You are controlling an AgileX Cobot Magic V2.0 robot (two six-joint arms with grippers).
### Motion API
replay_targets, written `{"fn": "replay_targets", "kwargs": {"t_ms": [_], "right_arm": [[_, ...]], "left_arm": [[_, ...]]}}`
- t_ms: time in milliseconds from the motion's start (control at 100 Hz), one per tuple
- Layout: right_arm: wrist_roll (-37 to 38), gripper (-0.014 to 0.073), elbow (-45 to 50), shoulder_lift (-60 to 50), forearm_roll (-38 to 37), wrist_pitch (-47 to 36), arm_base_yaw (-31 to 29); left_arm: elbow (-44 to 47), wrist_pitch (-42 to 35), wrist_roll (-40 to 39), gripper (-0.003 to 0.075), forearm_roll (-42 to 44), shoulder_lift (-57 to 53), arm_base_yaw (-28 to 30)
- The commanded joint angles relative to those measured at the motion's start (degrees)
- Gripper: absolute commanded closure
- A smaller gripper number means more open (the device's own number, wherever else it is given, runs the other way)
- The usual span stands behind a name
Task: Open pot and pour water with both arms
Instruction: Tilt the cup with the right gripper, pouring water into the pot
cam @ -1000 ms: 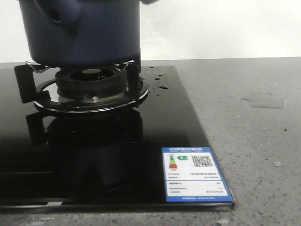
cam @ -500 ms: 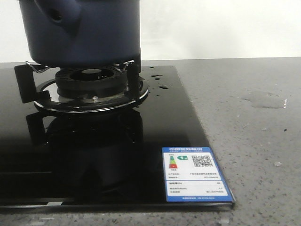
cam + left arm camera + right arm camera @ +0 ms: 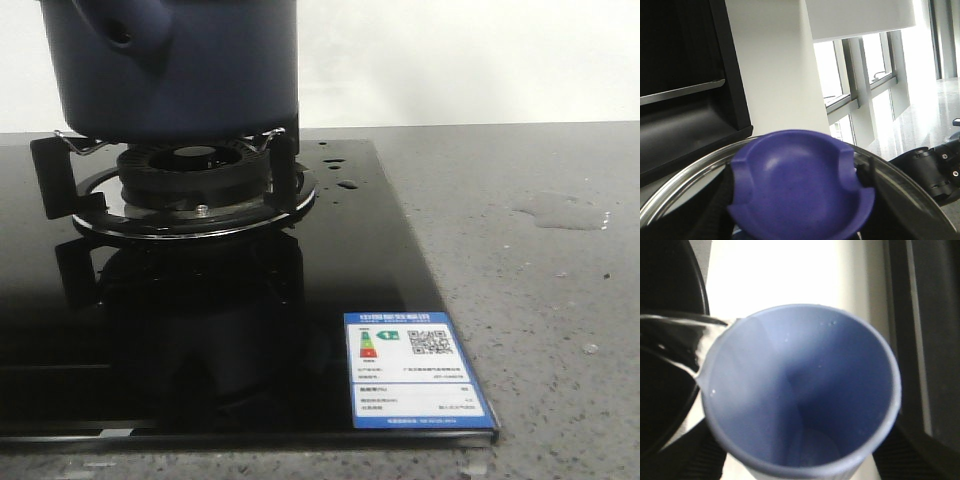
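A: Pot [image 3: 175,70], large dark navy round vessel w/ matte straight sides and stubby hollow side handle [image 3: 125,30], sits on the black burner grate [image 3: 190,175] of the glossy black glass hob [image 3: 230,330], far left in front view. Judged heavy and rigid; matte wall should not slip, handle is the obvious hold.

B: Lid [image 3: 800,185]? Left wrist view shows a blue-purple dished knob on a steel-rimmed glass lid, right under the cam. Glass = fragile, rim smooth. Left fingers show blurred on both sides of the knob, so can't tell if clamped.

A: Right side: pale blue plastic cup [image 3: 802,390], tilted, mouth to cam. Thin clear stream of water [image 3: 690,347] leaves its lip toward a dark rim beside it, prob. the pot. Cup looks light, thin-walled, nearly drained. Dark forms flank its base, likely fingers; grip not resolvable, can't tell.

B: Surroundings: water drops [image 3: 340,170] on hob near burner, wet patch [image 3: 565,210] on grey speckled countertop [image 3: 540,330], well apart from pot. Blue-white energy label w/ QR code [image 3: 415,370] at hob's near corner. Wet glass = slip risk. Nothing blocks the pot.
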Motion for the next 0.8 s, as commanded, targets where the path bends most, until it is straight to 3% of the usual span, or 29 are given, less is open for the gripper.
{"fn": "replay_targets", "kwargs": {"t_ms": [0, 790], "right_arm": [[0.0, 0.0297, -2.4, -2.7, -4.1, -4.5, 0.1], [-0.1, 0.0297, -11.6, -2.7, -20.1, -2.7, -1.5]], "left_arm": [[-2.2, -0.6, -0.5, 0.0448, -4.4, -0.9, -0.2], [-2.2, -0.6, -0.5, 0.0448, -3.6, -0.9, -0.2]]}}
